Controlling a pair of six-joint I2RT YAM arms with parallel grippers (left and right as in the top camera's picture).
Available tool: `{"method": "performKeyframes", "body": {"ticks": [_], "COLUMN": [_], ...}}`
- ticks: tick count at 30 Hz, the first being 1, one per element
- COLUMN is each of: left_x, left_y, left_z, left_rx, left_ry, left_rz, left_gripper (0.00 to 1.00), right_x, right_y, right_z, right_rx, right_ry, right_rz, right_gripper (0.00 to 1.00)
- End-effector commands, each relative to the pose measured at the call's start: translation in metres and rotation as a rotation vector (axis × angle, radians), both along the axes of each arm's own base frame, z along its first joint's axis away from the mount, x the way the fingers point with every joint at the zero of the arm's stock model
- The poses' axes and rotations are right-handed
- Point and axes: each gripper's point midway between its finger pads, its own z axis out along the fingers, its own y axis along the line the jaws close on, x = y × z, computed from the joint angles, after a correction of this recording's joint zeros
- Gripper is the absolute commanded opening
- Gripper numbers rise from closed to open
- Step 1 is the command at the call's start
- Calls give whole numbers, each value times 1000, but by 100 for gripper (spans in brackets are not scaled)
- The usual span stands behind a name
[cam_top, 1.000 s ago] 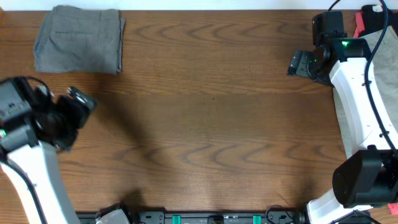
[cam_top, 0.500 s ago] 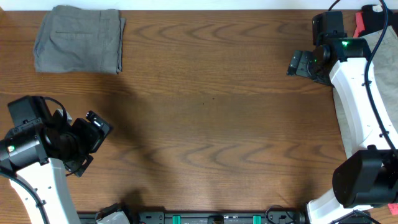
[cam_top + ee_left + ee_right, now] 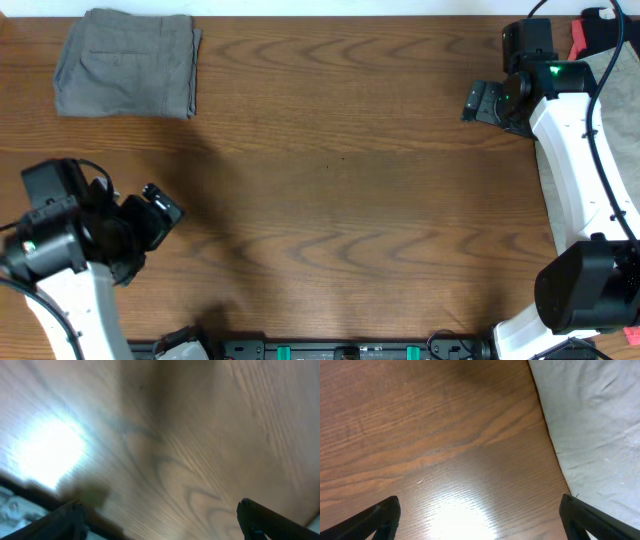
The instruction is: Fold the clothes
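A folded pair of medium grey shorts (image 3: 127,63) lies at the table's far left corner. Paler khaki-grey cloth (image 3: 623,110) lies at the right edge, partly under the right arm; it also shows in the right wrist view (image 3: 595,425). My left gripper (image 3: 160,208) is open and empty over bare wood at the left front, well short of the folded shorts. In the left wrist view it (image 3: 160,522) shows only wood between its fingers. My right gripper (image 3: 478,102) is open and empty above the wood, just left of the pale cloth, as the right wrist view (image 3: 480,520) shows.
The wooden table (image 3: 340,200) spans the view. A red object (image 3: 580,38) sits at the far right corner by the right arm. Black fixtures (image 3: 350,350) line the front edge.
My left arm has swung back from near the folded shorts toward the front left, then shifted slightly right. The right arm has not moved.
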Motion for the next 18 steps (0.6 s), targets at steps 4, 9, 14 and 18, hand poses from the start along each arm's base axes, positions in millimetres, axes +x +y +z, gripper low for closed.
{"method": "performKeyframes", "body": {"ticks": [4,9,14,18], "left_x": [9,18,20,18], "left_y": [-11,-35,-46,-46], "left_z": [-9,-10,-8,-10], "left_rx": [224,316,369,383], "left_ry": [-274,-555,-720,-759], "left_rz": [-245,-346,-381,-377], "left_gripper": [98,98,98,98], "right_x": [2,2,2,2], "right_y": [-1,-1,-1,-1], "right_z": [7,7,7,7], "right_rx": [-11,-11,-11,-11], "right_ry": [-20,-20,-20,-20], "right_rz": [-12,-11,-11,-11], "right_gripper": [99,99,99,99]}}
